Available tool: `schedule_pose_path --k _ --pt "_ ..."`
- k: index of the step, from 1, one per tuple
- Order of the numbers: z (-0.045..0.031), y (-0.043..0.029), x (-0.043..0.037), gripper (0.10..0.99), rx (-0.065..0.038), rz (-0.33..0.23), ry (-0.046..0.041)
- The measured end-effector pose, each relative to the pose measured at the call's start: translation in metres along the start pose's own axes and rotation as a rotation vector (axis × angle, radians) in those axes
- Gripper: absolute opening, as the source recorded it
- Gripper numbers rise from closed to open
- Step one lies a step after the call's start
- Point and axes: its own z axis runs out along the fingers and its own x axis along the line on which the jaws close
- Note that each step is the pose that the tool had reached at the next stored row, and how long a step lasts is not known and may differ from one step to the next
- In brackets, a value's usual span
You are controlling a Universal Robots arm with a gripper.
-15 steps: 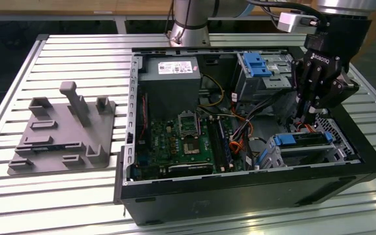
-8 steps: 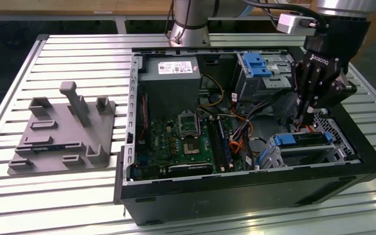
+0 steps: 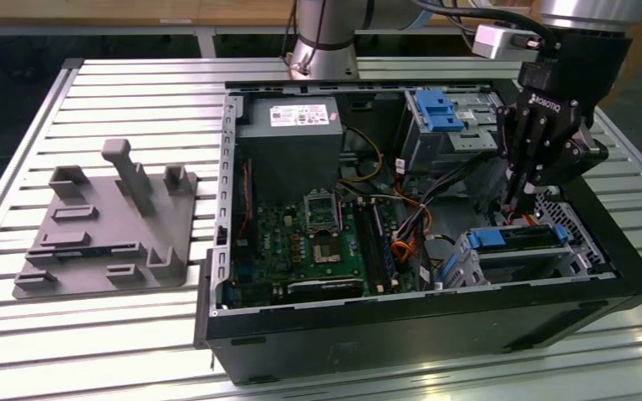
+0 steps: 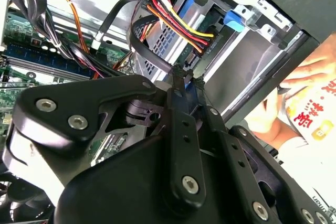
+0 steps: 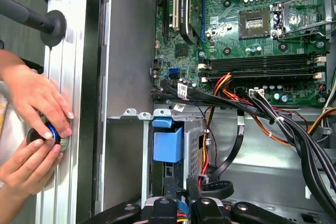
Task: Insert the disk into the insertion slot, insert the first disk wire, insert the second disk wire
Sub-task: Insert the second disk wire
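The disk (image 3: pixel 517 240), silver in a bright blue carrier, lies inside the insertion slot (image 3: pixel 572 225), a low perforated silver cage at the near right corner of the open computer case. In both wrist views the carrier's blue shows (image 5: pixel 168 142) (image 4: pixel 233 19). A red, yellow and black wire bundle (image 4: pixel 178 22) runs to a connector at the disk's end. My gripper (image 3: pixel 518 207) hangs just above that end, fingers close together on the tip of a black flat wire (image 4: pixel 137 43). A looped black wire (image 5: pixel 223 188) sits beside the gripper (image 5: pixel 181 205).
A taller grey cage with a blue latch (image 3: pixel 441 113) stands behind the slot. Motherboard (image 3: pixel 310 242), power supply (image 3: pixel 287 125) and loose cables fill the case. A person's hands (image 5: pixel 37 119) rest outside the case wall. A grey fixture (image 3: pixel 109 217) lies at the exterior view's left.
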Motion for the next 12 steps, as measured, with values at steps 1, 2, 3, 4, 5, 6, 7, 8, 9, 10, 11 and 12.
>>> schedule_pose_path --k 1,2,3,4,5,6,7,8,9,10,11,12 --pt "-0.0001 0.0000 0.0003 0.196 0.000 0.000 -0.0009" --pt "-0.0004 0.0000 0.0005 0.196 0.000 0.000 -0.0031" --pt "-0.0008 0.0000 0.0008 0.196 0.000 0.000 -0.0062" --pt "-0.0011 0.0000 0.0010 0.196 0.000 -0.001 -0.0132" --pt "-0.0013 0.0001 0.0012 0.196 0.000 -0.001 -0.0205" --pt "-0.0014 0.0001 0.0013 0.196 0.000 -0.001 -0.0269" --pt "-0.0013 0.0001 0.0013 0.196 0.000 -0.002 -0.0280" --pt "-0.0014 0.0001 0.0012 0.196 0.000 -0.002 -0.0287" --pt "-0.0015 0.0001 0.0013 0.196 0.000 -0.002 -0.0291" --pt "-0.0015 0.0001 0.0013 0.196 0.001 -0.002 -0.0298" --pt "-0.0015 0.0001 0.0013 0.196 0.001 -0.002 -0.0304" --pt "-0.0016 0.0001 0.0014 0.196 0.001 -0.002 -0.0318"
